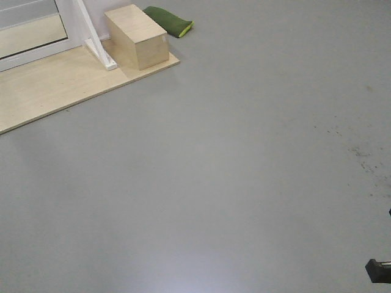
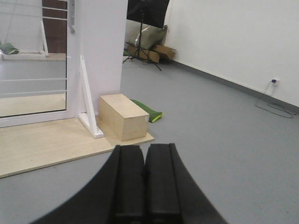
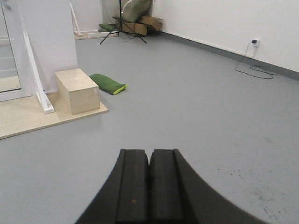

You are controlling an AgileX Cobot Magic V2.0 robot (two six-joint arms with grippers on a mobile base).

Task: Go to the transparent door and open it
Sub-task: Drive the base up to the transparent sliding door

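**Approach to door: hazards and arm pose**

Location of target: the transparent door (image 2: 32, 84) stands at the back edge of a pale plywood platform (image 2: 42, 144), upper left in the front view and well apart from both arms. Thin horizontal bars cross the glass. I cannot make out the pull handle with any certainty.

Risks, as judged from here:
- The platform edge is a raised lip on the grey floor (image 1: 232, 183). Driving the base squarely at it could snag a wheel or jolt the arms.
- A wooden box (image 2: 122, 115) sits at the platform's right corner, just beside a white triangular brace (image 2: 88, 100), with a green cushion (image 2: 147, 112) on the floor behind it. A line too far right puts these in the path.
- Clear glass gives poor depth cues, so overshooting into the panel seems possible.
- The heading is oblique to the door and needs a leftward correction.

Arm pose: both arms are held low and forward, wrists level, looking across the floor. The left gripper (image 2: 144, 156) has its fingers pressed together on nothing. The right gripper (image 3: 149, 158) is the same. Both would need to spread before reaching for the handle.
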